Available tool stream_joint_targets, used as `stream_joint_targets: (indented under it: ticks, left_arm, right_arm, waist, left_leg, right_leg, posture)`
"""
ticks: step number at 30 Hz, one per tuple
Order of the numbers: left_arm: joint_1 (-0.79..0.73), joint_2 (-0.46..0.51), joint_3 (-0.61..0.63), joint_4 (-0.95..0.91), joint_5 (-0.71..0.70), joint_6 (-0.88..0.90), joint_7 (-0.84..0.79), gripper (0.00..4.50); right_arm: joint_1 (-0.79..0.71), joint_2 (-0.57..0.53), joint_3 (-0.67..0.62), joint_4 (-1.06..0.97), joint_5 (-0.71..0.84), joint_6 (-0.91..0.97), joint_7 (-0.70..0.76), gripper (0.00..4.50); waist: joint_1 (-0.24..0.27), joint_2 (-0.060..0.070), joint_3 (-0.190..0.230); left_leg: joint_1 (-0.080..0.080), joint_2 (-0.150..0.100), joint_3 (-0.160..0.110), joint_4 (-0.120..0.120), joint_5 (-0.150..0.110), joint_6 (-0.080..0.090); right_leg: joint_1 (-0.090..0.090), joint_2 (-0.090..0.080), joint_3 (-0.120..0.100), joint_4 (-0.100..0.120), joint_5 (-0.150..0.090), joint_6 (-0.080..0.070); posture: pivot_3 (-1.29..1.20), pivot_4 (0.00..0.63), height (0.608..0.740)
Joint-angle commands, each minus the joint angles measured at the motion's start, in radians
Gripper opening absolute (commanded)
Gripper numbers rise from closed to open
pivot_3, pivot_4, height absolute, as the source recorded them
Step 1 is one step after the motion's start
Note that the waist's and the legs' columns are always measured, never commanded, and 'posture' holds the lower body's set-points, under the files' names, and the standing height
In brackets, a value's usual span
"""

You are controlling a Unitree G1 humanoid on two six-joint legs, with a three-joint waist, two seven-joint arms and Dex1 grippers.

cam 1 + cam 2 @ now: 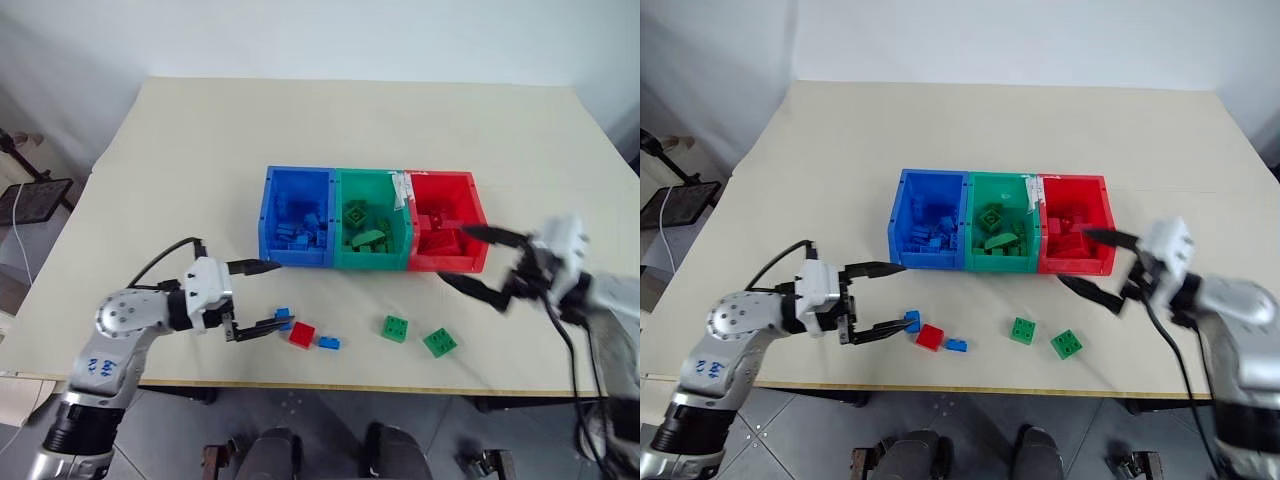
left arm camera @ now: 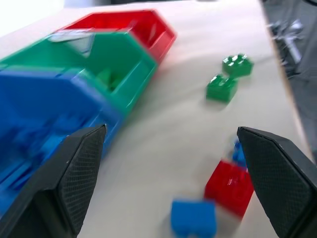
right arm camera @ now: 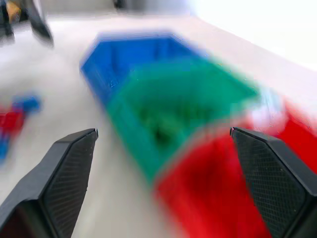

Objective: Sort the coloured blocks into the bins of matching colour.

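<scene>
Near the front edge of the table (image 1: pixel 150 140) we see five small blocks lying loose. On our left side sit a red block (image 1: pixel 302 335) and two blue blocks, one (image 1: pixel 328 343) just to the right of the red one and one (image 1: pixel 283 317) just behind it. Our left gripper (image 1: pixel 262 297) hangs right by these three. Its two black fingers stand wide apart and hold nothing, and the lower fingertip is close to the back blue block. We cannot tell if it touches. More to the right lie two green blocks (image 1: pixel 395 328) (image 1: pixel 439 342), close to each other and well apart from the red and blue ones. Farther back, in the middle of the table, stand the three joined bins in a row. We see the blue bin (image 1: pixel 296 216) on the left, the green bin (image 1: pixel 372 219) in the middle and the red bin (image 1: pixel 446 221) on the right. Each bin has blocks of its own colour inside. Our right gripper (image 1: pixel 470 256) is by the front right corner of the red bin. Its fingers are spread wide too and they carry nothing.
</scene>
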Motion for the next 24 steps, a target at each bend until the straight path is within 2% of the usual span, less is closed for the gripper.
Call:
stream_joint_targets:
  ticks: [1,5,8,10,13,15,18,21,23,24]
  left_arm:
    - [-0.048,-0.016,-0.049,-0.001,0.013,-0.006,-0.036,4.50]
    - [-0.105,-0.051,-0.119,0.016,0.020,0.007,-0.069,4.50]
    - [-0.137,-0.069,-0.148,0.035,0.023,0.003,-0.097,4.50]
    - [-0.147,-0.068,-0.148,0.047,0.029,-0.008,-0.107,4.50]
    - [-0.136,-0.048,-0.121,0.052,0.011,-0.001,-0.123,4.50]
    - [-0.115,-0.029,-0.096,0.051,-0.001,0.011,-0.125,4.50]
    - [-0.103,-0.018,-0.083,0.052,0.002,0.011,-0.119,4.50]
    - [-0.031,0.026,-0.028,0.035,0.009,0.002,-0.111,4.50]
    - [-0.007,0.038,-0.013,0.013,0.005,0.006,-0.107,4.50]
    - [-0.001,0.041,-0.008,0.005,0.003,0.010,-0.105,4.50]
  right_arm:
    - [0.141,-0.032,-0.147,-0.012,-0.003,-0.081,0.036,4.47]
    - [0.289,-0.051,-0.192,0.045,-0.045,-0.158,0.073,4.47]
    - [0.305,-0.058,-0.146,0.042,-0.049,-0.181,0.092,4.47]
    - [0.265,-0.076,-0.089,0.007,-0.034,-0.142,0.094,4.47]
    - [0.208,-0.173,0.047,-0.064,-0.053,-0.006,0.114,4.47]
    - [0.151,-0.201,0.123,-0.091,-0.054,0.060,0.095,4.47]
    - [0.105,-0.217,0.177,-0.099,-0.049,0.115,0.084,4.47]
    - [-0.019,-0.162,0.345,-0.010,-0.174,0.005,0.081,4.47]
    - [-0.035,-0.159,0.395,0.020,-0.190,-0.002,0.105,4.47]
    - [-0.036,-0.161,0.413,0.033,-0.199,-0.010,0.117,4.30]
  waist:
    - [-0.007,0.000,0.000]
    - [-0.002,0.000,0.000]
    - [-0.006,0.000,0.000]
    - [-0.010,0.000,0.000]
    - [-0.010,0.001,0.000]
    - [-0.007,0.001,0.000]
    - [0.003,0.000,0.000]
    - [-0.001,-0.001,0.001]
    - [0.000,-0.001,0.001]
    - [0.002,-0.001,0.001]
  left_leg:
    - [0.002,0.001,0.003,0.000,0.000,0.000]
    - [0.004,0.001,0.006,0.000,0.000,0.001]
    - [0.004,0.001,0.007,0.000,0.000,0.001]
    - [0.005,0.002,0.008,0.000,0.000,0.001]
    - [0.005,0.002,0.008,0.000,0.000,0.001]
    - [0.004,0.002,0.007,0.001,0.000,0.001]
    - [0.003,0.002,0.004,0.001,0.000,0.001]
    - [0.000,0.001,0.001,0.004,-0.001,0.001]
    - [0.000,0.001,0.001,0.004,-0.001,0.001]
    - [0.000,0.001,0.001,0.004,-0.001,0.001]
  right_leg:
    - [0.000,0.000,0.002,0.000,0.000,0.000]
    - [0.001,0.000,0.005,0.000,0.000,0.000]
    - [0.000,0.000,0.006,-0.001,0.000,0.000]
    - [0.000,0.001,0.007,0.000,0.000,0.000]
    - [0.000,0.001,0.007,0.000,0.000,0.000]
    - [0.000,0.001,0.006,0.000,0.000,0.000]
    - [0.000,0.001,0.005,-0.001,0.000,0.000]
    - [0.000,0.000,0.002,-0.001,0.000,0.000]
    - [0.000,-0.001,0.002,-0.002,0.000,0.000]
    - [0.000,-0.001,0.001,-0.001,0.000,0.000]
  posture:
    - [0.00,0.150,0.740]
    - [0.00,0.150,0.740]
    - [0.00,0.150,0.740]
    - [0.00,0.150,0.740]
    - [0.00,0.150,0.740]
    - [0.00,0.150,0.740]
    - [0.00,0.150,0.740]
    - [0.00,0.150,0.740]
    - [0.00,0.150,0.740]
    - [0.00,0.150,0.740]
